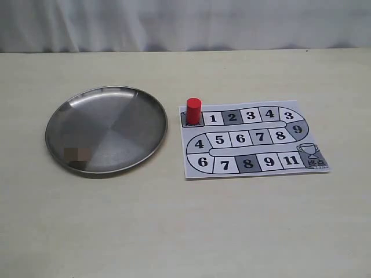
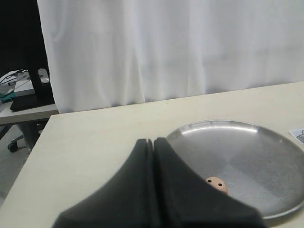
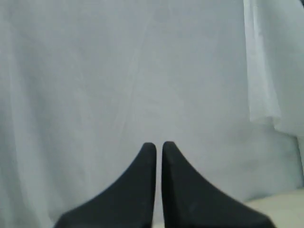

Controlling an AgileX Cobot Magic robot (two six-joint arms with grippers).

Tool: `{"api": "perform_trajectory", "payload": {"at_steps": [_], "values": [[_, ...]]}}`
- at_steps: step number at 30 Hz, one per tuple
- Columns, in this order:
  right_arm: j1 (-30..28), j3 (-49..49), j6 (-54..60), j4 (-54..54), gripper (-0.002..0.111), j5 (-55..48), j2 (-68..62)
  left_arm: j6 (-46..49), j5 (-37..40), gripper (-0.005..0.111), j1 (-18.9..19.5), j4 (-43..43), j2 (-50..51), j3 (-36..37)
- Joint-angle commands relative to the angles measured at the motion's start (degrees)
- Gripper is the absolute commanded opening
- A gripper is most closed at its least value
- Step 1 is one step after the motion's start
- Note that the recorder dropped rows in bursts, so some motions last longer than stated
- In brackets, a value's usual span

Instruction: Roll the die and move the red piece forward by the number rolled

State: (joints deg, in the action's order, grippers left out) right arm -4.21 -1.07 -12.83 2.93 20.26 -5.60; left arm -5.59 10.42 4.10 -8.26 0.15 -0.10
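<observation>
The die (image 2: 216, 183), a tiny tan cube with two dark pips facing up, lies in the steel plate (image 2: 266, 142); in the exterior view the die is a blurred tan patch (image 1: 77, 154) near the plate's front left rim (image 1: 58, 116). The red piece (image 1: 193, 110) stands upright on the grey start square at the left end of the board's top row, beside square 1. My left gripper (image 2: 154, 141) is shut and empty, held above the table beside the plate. My right gripper (image 3: 155, 144) is shut with a thin slit, facing the white curtain. Neither gripper shows in the exterior view.
The paper game board (image 1: 252, 139) with numbered squares lies right of the plate, a trophy mark at its lower right corner. A white curtain (image 1: 185, 23) hangs behind the table. Off the table's left edge stand a dark screen and desk clutter (image 2: 28, 90).
</observation>
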Motion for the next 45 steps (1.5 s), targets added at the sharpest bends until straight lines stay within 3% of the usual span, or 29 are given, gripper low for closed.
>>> {"api": "perform_trajectory", "payload": {"at_steps": [1, 5, 10, 13, 24, 28, 34, 38, 41, 45], "values": [[-0.3, -2.8, 0.1, -1.4, 0.004, -4.4, -12.0, -0.1, -0.5, 0.000, 0.2, 0.0, -0.1, 0.1], [-0.3, -6.2, -3.2, -7.5, 0.004, -6.5, -26.1, -0.1, -0.5, 0.000, 0.2, 0.0, -0.1, 0.1], [5.0, -12.9, -17.3, -26.2, 0.004, -7.4, -46.7, -0.1, -0.5, 0.000, 0.2, 0.0, -0.1, 0.1], [10.8, -19.2, -23.1, -33.5, 0.004, -10.1, -60.7, -0.1, -0.5, 0.000, 0.2, 0.0, -0.1, 0.1], [37.4, -56.7, -19.7, -34.0, 0.004, -32.1, -93.8, -0.1, -0.5, 0.000, 0.2, 0.0, -0.1, 0.1], [43.2, -74.1, -9.8, -26.3, 0.004, -45.8, -104.4, -0.1, -0.5, 0.000, 0.2, 0.0, -0.1, 0.1], [43.1, -98.4, 34.2, 17.6, 0.004, -62.9, -119.9, -0.1, -0.5, 0.000, 0.2, 0.0, -0.1, 0.1], [43.2, -108.8, 35.8, 24.1, 0.006, -64.4, -127.4, -0.1, -0.5, 0.000, 0.2, 0.0, -0.1, 0.1], [44.1, -113.9, 32.6, 21.7, 0.020, -63.8, -131.3, -0.1, -0.5, 0.000, 0.2, 0.0, -0.1, 0.1], [45.6, -116.8, 31.5, 21.5, 0.055, -62.0, -134.3, -0.1, -0.5, 0.000, 0.2, 0.0, -0.1, 0.1]]}}
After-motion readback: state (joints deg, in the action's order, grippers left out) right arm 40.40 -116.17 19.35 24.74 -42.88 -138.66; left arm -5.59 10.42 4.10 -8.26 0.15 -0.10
